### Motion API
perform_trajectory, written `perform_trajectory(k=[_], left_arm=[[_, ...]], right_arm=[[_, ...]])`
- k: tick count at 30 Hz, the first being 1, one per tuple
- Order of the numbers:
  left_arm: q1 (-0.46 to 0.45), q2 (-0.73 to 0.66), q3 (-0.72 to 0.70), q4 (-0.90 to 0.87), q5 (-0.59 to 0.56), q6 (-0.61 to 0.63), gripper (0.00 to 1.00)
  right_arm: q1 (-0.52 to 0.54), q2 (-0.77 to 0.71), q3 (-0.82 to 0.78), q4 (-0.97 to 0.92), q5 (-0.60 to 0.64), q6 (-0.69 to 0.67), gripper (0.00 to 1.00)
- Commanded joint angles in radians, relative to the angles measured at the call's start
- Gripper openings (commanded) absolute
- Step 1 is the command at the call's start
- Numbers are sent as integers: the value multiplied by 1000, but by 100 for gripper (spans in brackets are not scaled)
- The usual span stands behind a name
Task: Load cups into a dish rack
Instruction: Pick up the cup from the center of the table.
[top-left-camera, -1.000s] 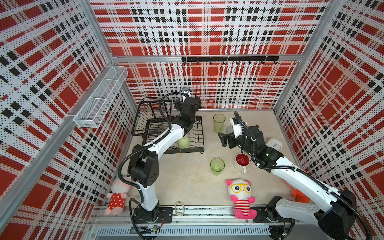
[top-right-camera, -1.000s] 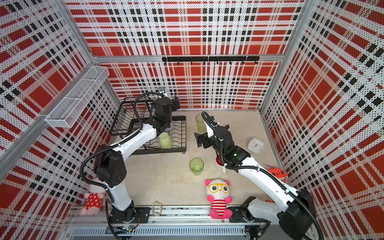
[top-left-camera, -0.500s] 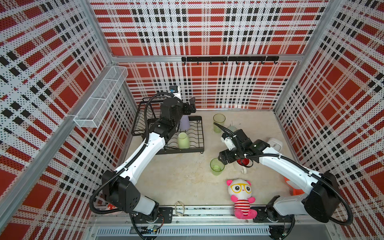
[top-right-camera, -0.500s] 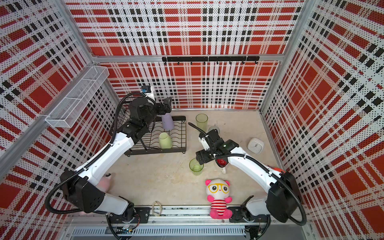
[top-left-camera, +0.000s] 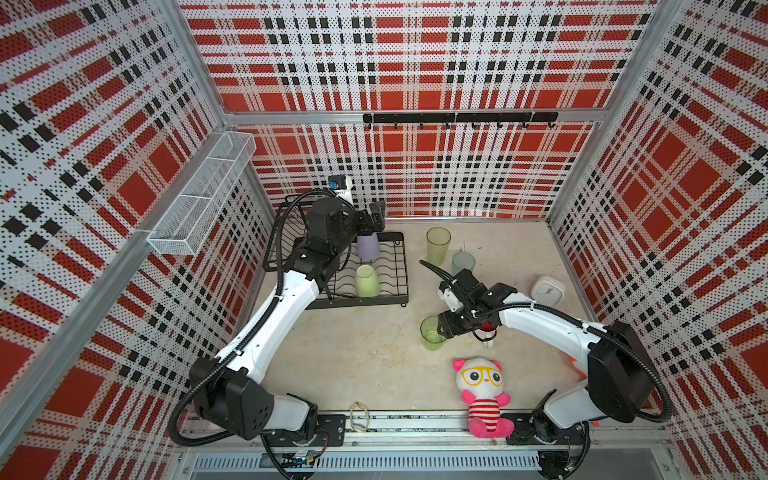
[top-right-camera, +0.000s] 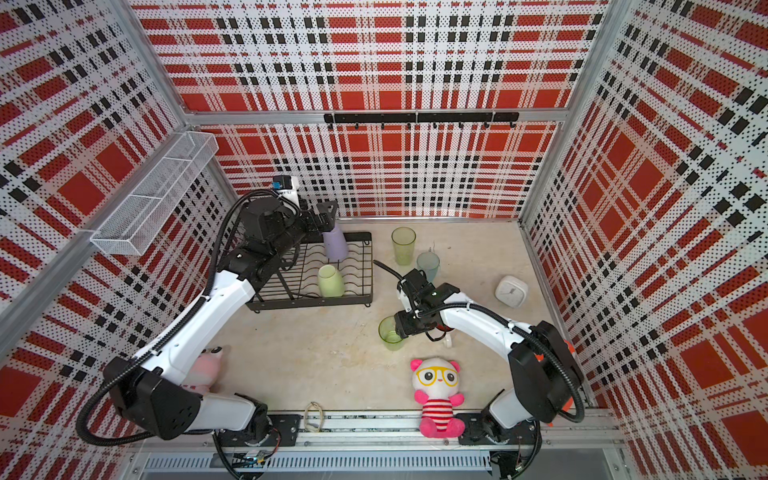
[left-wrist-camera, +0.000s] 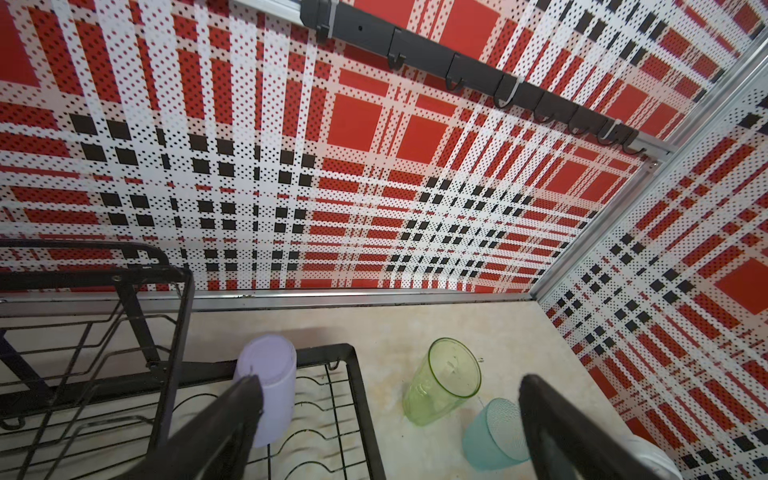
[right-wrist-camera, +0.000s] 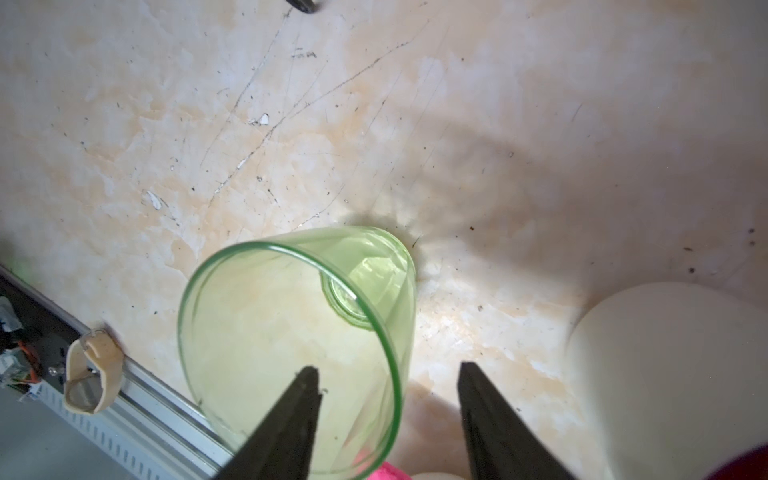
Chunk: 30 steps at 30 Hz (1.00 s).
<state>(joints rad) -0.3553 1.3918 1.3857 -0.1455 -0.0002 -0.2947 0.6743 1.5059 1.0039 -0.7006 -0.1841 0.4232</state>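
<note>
Red, black and white plaid walls of perforated sheet close round a beige, scratched tabletop. At its back-left part stands the black wire dish rack. On its lower tray the lavender plastic cup and the pale green mug already sit upside down. The left gripper hangs over the far end of the rack, spread wide and empty.

Four cups are not yet loaded. These are the tall olive-green tumbler, the translucent teal tumbler, the white mug with red inside, and just beside it the bright green transparent tumbler.

The right gripper is at this tumbler, one finger inside and one outside, with the wall between them. A small gap shows on each side, so the jaws stand half spread and do not pinch yet.

I judge that the risk is here. The tumbler looks light and smooth, and a pinch on one thin wall may tilt it or let it slip when lifted. The outer finger is near the white mug and could push it. The tumbler also stands mouth up, so turning it over for the rack may loosen such a hold.
</note>
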Motion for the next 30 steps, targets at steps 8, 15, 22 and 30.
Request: perform_trajectory(k=[8,15,22,30], left_arm=[[-19,-35,4,-19,-7,28,98],[-17,-70,-27,-19,-3,26,98],[-7,-86,7,-12,107,-64,98],[19,-84,15,58,242,-328,98]], right_arm=[[22,76,32,62,5,87,14],[34,30,41,80,39,109,0],[34,-196,-52,342,88,117,0],[41,-407,-196,891,377,112,0]])
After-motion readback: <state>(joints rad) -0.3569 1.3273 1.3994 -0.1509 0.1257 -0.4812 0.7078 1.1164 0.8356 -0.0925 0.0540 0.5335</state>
